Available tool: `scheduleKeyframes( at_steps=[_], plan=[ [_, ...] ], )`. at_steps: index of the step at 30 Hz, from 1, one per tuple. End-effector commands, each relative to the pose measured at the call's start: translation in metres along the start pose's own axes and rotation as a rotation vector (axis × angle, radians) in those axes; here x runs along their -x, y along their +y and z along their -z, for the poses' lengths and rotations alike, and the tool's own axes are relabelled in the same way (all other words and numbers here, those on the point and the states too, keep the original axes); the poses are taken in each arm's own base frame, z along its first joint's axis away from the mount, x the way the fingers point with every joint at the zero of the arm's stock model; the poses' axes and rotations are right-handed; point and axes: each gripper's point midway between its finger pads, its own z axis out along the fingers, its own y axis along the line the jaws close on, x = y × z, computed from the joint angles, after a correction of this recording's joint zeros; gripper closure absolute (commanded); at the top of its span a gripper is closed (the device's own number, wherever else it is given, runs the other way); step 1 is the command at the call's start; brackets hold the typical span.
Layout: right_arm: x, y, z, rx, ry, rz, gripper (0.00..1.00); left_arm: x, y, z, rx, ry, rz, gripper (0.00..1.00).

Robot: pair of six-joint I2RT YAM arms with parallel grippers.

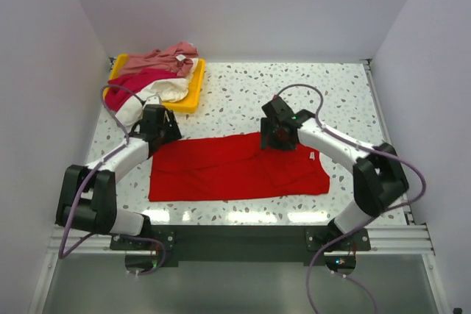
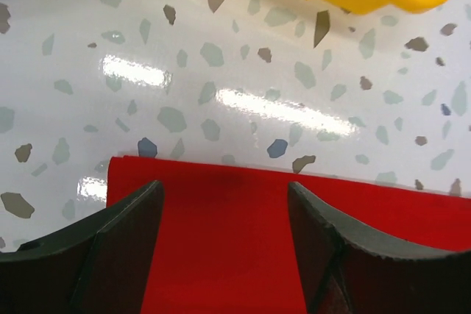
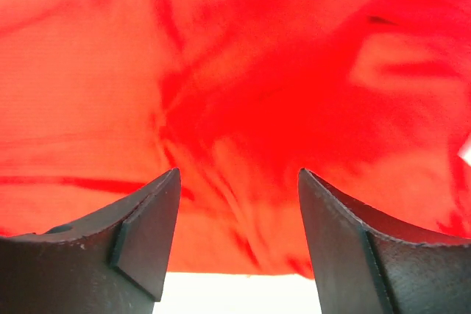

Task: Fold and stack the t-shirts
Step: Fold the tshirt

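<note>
Speckled table (image 1: pixel 243 93) inside white walls: one shirt in hand, three to go, no stack yet.
At far left the pink t-shirt (image 1: pixel 158 60), crimson t-shirt (image 1: pixel 132 80) and cream t-shirt (image 1: pixel 165 91) lie heaped, unfolded, on the yellow tray (image 1: pixel 193 97). My left gripper (image 2: pixel 224 196), fingers apart, hovers over the far-left corner of the red t-shirt (image 1: pixel 228 170), a flat, seemingly part-folded band. My right gripper (image 3: pixel 239 182), also apart, hangs above its far edge.

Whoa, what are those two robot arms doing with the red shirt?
They are folding t-shirts. A red t-shirt lies flat on the speckled table, and both arms hover at its far edge. The left fingers are open over its left corner, the right fingers open further right; neither holds the cloth. A heap of shirts, pink, crimson and cream, waits on the yellow tray at the far left.
</note>
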Motion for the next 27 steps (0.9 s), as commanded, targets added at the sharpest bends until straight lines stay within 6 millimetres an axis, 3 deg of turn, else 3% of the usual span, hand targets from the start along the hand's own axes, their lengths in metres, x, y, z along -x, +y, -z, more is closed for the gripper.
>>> scheduleKeyframes(
  at_steps=[1, 4, 7, 10, 27],
  plan=[
    [-0.016, -0.034, 0.034, -0.068, -0.044, -0.035, 0.31, 0.031, -0.012, 0.021, -0.059, -0.082, 0.000, 0.27],
    [-0.032, -0.057, 0.046, -0.120, -0.054, -0.060, 0.31, 0.030, -0.013, 0.026, -0.071, -0.080, 0.000, 0.27],
    [-0.055, -0.084, 0.044, -0.201, -0.038, -0.067, 0.31, 0.026, -0.015, 0.030, -0.089, -0.067, -0.003, 0.26],
    [-0.064, -0.094, 0.039, -0.231, -0.033, -0.070, 0.32, 0.023, -0.018, 0.033, -0.113, -0.058, -0.002, 0.26],
    [-0.074, -0.080, 0.001, -0.181, -0.003, -0.074, 0.46, 0.017, -0.017, 0.038, -0.129, -0.049, -0.013, 0.25]
  ],
)
